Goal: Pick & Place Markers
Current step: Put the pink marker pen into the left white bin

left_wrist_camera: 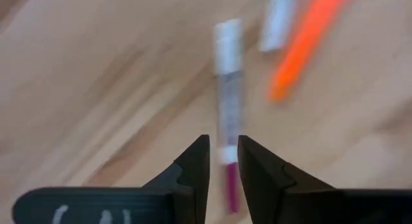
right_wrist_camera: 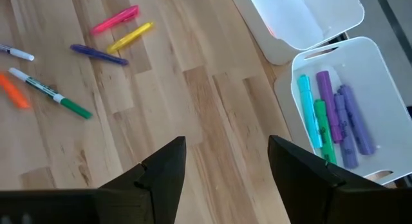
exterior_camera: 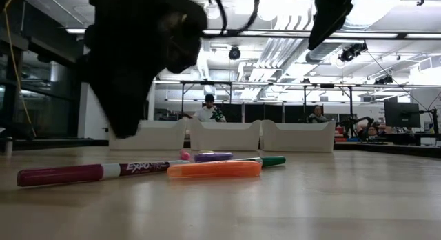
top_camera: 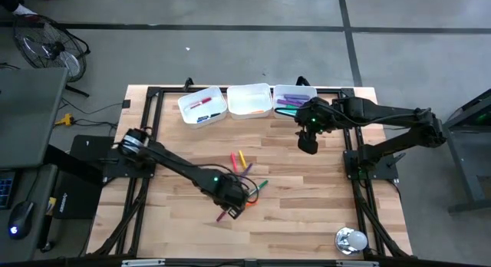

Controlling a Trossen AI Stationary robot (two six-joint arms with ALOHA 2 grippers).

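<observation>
High view: on the pale wooden table [top_camera: 307, 221], the left gripper [top_camera: 232, 209] hangs over the maroon-capped white marker [top_camera: 225, 215], which lies nearest the front edge, just in front of the scattered cluster of loose markers [top_camera: 247, 169]; three white rectangular trays [top_camera: 249, 100] line the back edge, and the right gripper [top_camera: 308, 142] hovers just in front of the right-hand tray, which holds purple, teal and green markers [top_camera: 288, 103]. Low view: that maroon marker [exterior_camera: 89, 173] lies flat beside an orange marker [exterior_camera: 213, 169], with the left arm's dark bulk above. Left wrist view: the narrowly parted fingers [left_wrist_camera: 196, 163] are lined up above the barrel, not yet around it. Right wrist view: the right fingers [right_wrist_camera: 166, 163] stand wide apart, empty, over bare wood near the filled tray [right_wrist_camera: 386, 76]. The likely risk is that a slightly skewed closure rolls the round barrel aside, or nudges the orange neighbour.
</observation>
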